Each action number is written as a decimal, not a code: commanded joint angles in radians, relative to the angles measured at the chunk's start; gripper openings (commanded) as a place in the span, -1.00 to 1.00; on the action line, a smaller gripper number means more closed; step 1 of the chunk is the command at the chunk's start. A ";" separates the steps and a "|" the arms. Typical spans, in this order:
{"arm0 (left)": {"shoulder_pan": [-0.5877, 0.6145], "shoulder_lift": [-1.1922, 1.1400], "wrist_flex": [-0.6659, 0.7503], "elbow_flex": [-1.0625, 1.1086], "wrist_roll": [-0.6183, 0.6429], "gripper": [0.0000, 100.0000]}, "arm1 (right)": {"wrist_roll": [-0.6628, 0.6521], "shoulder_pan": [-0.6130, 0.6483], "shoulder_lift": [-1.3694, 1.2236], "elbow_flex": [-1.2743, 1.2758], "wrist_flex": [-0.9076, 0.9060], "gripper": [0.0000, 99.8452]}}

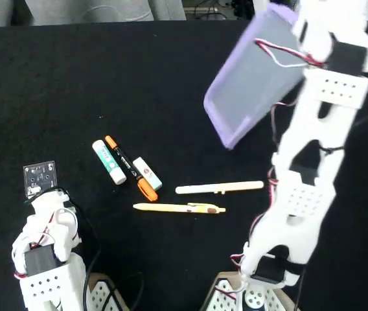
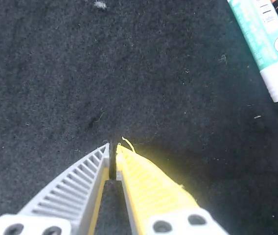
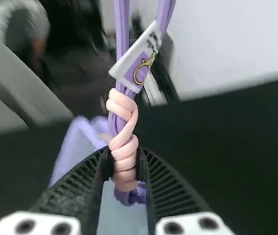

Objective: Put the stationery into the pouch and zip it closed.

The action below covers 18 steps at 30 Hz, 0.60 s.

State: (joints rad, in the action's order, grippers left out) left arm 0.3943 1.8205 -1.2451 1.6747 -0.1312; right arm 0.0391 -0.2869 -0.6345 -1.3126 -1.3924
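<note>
High view: The pouch (image 1: 255,81) hangs above the table (image 1: 54,84), up and to the right of the orange marker (image 1: 130,168), carried by the right arm (image 1: 307,188). Risk: a pouch hanging in the air can swing or slip out of the grip, and no opening faces the stationery. Its long axis runs diagonally, low end toward the marker. The glue stick (image 1: 109,162) and eraser (image 1: 147,173) flank the marker. The cream pen (image 1: 219,188) and yellow pen (image 1: 179,208) lie to its right, nearly parallel.

Left wrist view: The left gripper (image 2: 113,149) is pressed together and empty over bare cloth, near the glue stick's white end. Risk: it must spread before any pickup or it will push items away.

Right wrist view: The right gripper (image 3: 124,159) pinches the pink cord (image 3: 123,127) knotted on the pouch. Risk: the rounded cord may slide between the jaws.
</note>
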 commanded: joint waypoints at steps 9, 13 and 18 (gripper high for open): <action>0.002 0.005 -0.009 0.025 0.009 -0.94 | -0.417 -0.100 0.128 0.022 -0.374 -0.98; 0.002 0.005 -0.009 0.025 0.009 -0.94 | -0.509 -0.112 0.220 0.180 -0.374 -0.98; 0.002 0.005 -0.009 0.025 0.009 -0.94 | -0.529 -0.094 0.444 0.527 -0.373 -0.98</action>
State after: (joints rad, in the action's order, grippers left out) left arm 0.3943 1.8205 -1.2451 1.6747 -0.1312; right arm -0.4733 -0.3867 -0.3690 -0.9521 -1.7361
